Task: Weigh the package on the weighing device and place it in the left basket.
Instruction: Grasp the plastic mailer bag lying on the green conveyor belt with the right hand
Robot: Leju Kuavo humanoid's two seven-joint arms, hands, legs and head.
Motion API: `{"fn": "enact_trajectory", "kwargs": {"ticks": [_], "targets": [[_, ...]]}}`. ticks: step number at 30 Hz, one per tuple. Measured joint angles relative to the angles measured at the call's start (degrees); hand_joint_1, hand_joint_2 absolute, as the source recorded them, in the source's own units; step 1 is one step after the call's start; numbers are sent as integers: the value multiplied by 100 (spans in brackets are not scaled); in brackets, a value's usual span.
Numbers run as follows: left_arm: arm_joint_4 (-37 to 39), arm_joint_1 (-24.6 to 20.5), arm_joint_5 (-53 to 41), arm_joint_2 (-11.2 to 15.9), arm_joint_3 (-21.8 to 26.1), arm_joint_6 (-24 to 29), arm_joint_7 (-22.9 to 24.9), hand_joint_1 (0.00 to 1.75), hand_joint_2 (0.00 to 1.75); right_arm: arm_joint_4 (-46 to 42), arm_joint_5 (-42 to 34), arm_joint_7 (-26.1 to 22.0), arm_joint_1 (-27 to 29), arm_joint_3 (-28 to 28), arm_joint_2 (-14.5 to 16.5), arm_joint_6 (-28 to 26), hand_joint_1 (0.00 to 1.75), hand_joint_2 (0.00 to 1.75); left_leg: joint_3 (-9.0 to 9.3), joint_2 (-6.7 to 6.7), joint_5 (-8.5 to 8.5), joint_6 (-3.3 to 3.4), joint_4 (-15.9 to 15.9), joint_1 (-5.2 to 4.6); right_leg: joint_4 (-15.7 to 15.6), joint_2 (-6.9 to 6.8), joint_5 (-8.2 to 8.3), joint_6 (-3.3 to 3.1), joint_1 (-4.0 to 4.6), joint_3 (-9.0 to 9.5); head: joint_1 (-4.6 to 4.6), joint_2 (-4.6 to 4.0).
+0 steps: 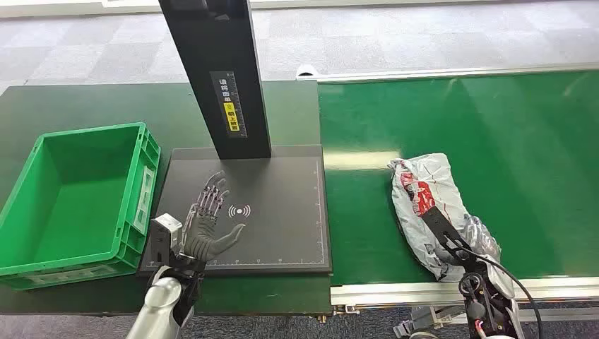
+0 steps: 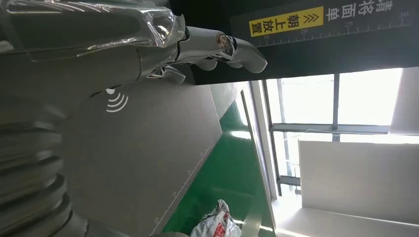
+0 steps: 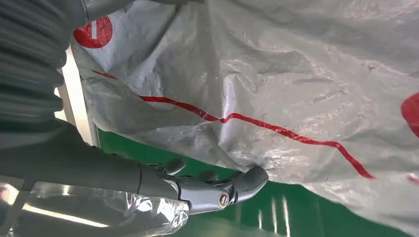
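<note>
The package [image 1: 424,194], a crumpled grey plastic mailer with red print, lies on the green conveyor belt [image 1: 494,120] near its front edge. My right hand [image 1: 463,244] grips the package's near end, the dark wrist-camera bracket showing above its top. In the right wrist view the thumb [image 3: 212,190] presses against the package [image 3: 296,74]. The weighing device's dark plate [image 1: 282,212] sits left of the belt. My left hand [image 1: 208,222] hovers over the plate's front left part with fingers spread and nothing in it. The left wrist view shows this hand [image 2: 148,44], the plate [image 2: 138,163] and the far package [image 2: 217,224].
A green basket [image 1: 42,265] stands left of the weighing device with nothing inside it. A tall black column [image 1: 222,78] with a yellow label rises from the back of the plate. The belt's metal front rail [image 1: 395,291] runs below the package.
</note>
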Motion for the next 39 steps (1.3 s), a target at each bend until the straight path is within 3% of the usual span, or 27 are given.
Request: {"fn": "enact_trajectory", "kwargs": {"ticks": [1,2,3,4,19,29,35,39], "targets": [[10,-3,0,-3,0,1,0,0,175,38,5,4,-20,0,-6,49,97,175,2,0,0,0,0,0,0,0,0,0,0,2,1,0],[20,-8,0,-6,-1,2,1,0,175,80,6,3,-42,0,-13,104,117,175,5,0,0,0,0,0,-1,0,0,0,0,4,0,0],[41,-17,0,-12,-3,4,1,0,175,159,7,-5,-84,0,-26,208,160,175,9,0,-1,0,0,0,-1,0,-1,1,0,9,1,0],[62,-27,-1,-18,-4,10,1,0,175,239,0,-33,-125,0,-39,305,175,175,14,0,-1,1,0,0,-2,0,-1,1,0,15,1,0],[103,-57,61,-26,-5,71,28,0,175,596,-404,-741,-313,7,-152,422,175,175,42,2,-5,6,0,1,-3,0,-2,4,0,47,-1,0],[-236,96,128,-11,39,192,57,0,175,69,-881,-1806,-110,168,-42,-378,175,175,12,2,-4,6,0,0,-1,0,-2,3,0,22,-1,0],[-502,191,143,-11,136,264,3,0,175,-533,-1119,-2119,-9,208,61,-574,175,175,7,1,-4,6,0,0,-1,-1,-3,4,0,16,-1,0],[-651,245,227,-21,196,389,-221,0,175,-1135,-1610,-2801,211,210,165,-997,175,175,2,1,-4,6,0,0,-1,-1,-3,4,0,10,-1,0]]}}
